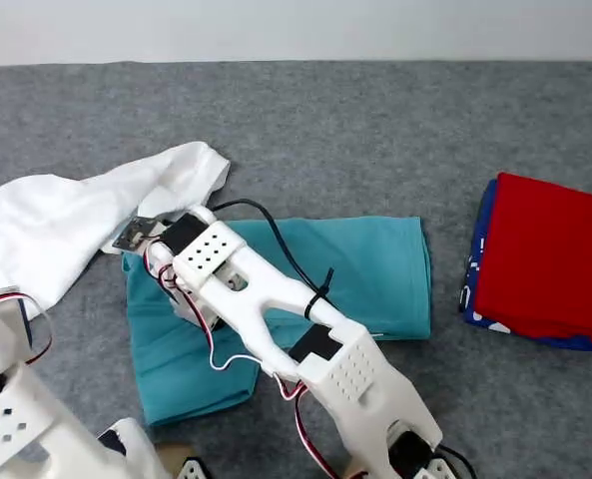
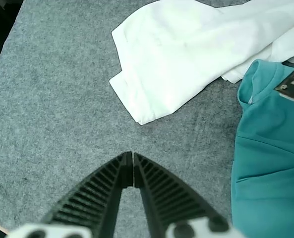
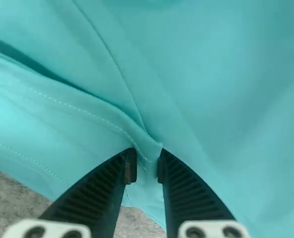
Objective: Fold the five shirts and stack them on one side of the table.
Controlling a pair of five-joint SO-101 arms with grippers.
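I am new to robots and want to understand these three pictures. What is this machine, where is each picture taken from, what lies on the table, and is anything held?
Two white robot arms stand at a grey table. One picture looks down from a fixed camera above; the other two come from cameras on the arms' wrists, so the black fingers are each arm's gripper. On the table lie a teal shirt, a crumpled white shirt, and a folded red shirt on a blue shirt. The right gripper pinches a fold of the teal shirt. The left gripper is shut on nothing, above bare table.
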